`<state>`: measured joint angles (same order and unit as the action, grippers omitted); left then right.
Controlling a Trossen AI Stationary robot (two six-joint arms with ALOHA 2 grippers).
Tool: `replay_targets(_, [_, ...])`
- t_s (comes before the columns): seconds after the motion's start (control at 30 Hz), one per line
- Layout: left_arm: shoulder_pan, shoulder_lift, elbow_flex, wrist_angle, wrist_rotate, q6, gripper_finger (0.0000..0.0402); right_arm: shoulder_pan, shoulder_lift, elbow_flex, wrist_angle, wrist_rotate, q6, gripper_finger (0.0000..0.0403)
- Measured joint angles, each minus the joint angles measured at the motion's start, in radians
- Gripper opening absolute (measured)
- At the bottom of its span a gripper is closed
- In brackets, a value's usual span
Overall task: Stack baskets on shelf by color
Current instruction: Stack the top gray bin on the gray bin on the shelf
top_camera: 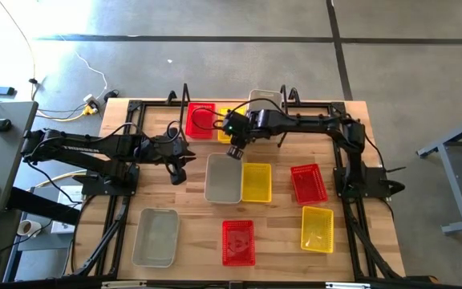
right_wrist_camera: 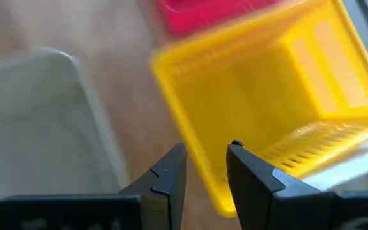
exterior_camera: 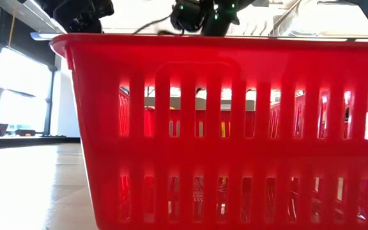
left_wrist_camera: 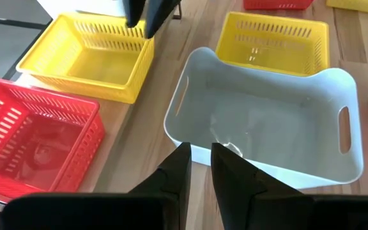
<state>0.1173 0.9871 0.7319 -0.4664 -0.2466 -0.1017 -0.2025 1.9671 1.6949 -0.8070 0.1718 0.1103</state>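
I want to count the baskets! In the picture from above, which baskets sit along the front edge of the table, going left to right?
Grey-white basket → red basket → yellow basket.

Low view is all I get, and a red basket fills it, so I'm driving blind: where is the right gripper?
Observer: The right gripper hangs over the far end of the grey basket at mid-table, open and empty.
Operator: And the left one?
Observer: The left gripper is just off that basket's left side, empty, with its fingers slightly apart.
Operator: Anything on the shelf?
Observer: Yes. The shelf holds a red shelf basket, a yellow shelf basket partly hidden by the right arm, and a pale shelf basket.
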Motion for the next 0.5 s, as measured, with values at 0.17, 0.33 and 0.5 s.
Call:
replay_targets(0.17, [0.000, 0.000, 0.000, -0.007, 0.000, -0.031, 0.0053, 0.065, -0.001, 0.048, -0.076, -0.134, 0.013, 0.0099])
replay_targets(0.33, [0.000, 0.000, 0.000, -0.016, 0.000, -0.052, 0.0053, 0.149, -0.002, 0.063, -0.111, -0.240, 0.014, 0.0099])
replay_targets(0.5, [0.000, 0.000, 0.000, -0.016, 0.000, -0.067, 0.0053, 0.225, -0.002, 0.063, -0.111, -0.275, 0.031, 0.0099])
